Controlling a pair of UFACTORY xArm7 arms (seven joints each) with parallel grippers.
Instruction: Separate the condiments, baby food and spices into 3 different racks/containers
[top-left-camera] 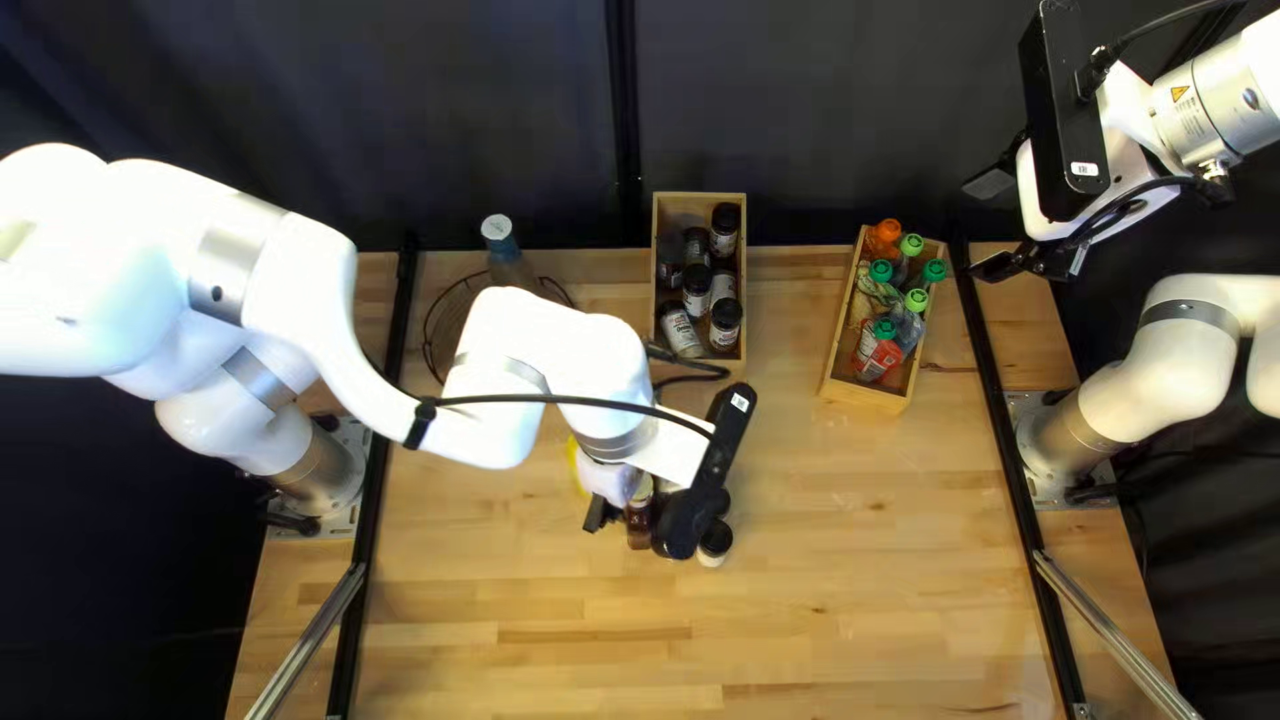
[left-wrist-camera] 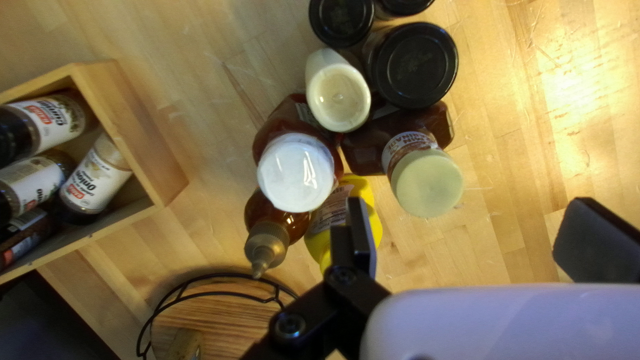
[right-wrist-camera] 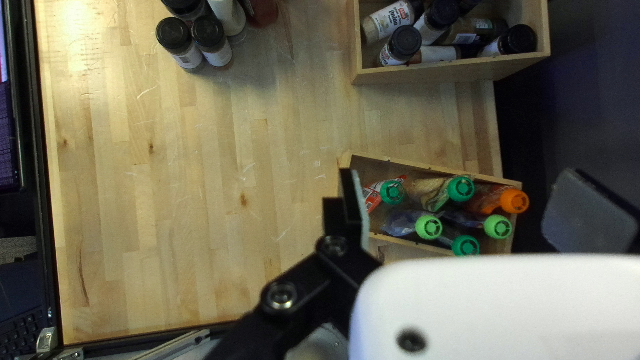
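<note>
Fingers apart, left gripper (top-left-camera: 640, 518) hangs with one partly hiding the yellow bottle (left-wrist-camera: 320, 243).

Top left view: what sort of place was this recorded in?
Probably a robotics lab or test cell: a left arm and a right arm are mounted at either side of a wooden table, with a dark curtain behind it.

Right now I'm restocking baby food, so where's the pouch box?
The pouch box stands at the right of the top left view, near the far edge of the table, right of the spice box.
</note>
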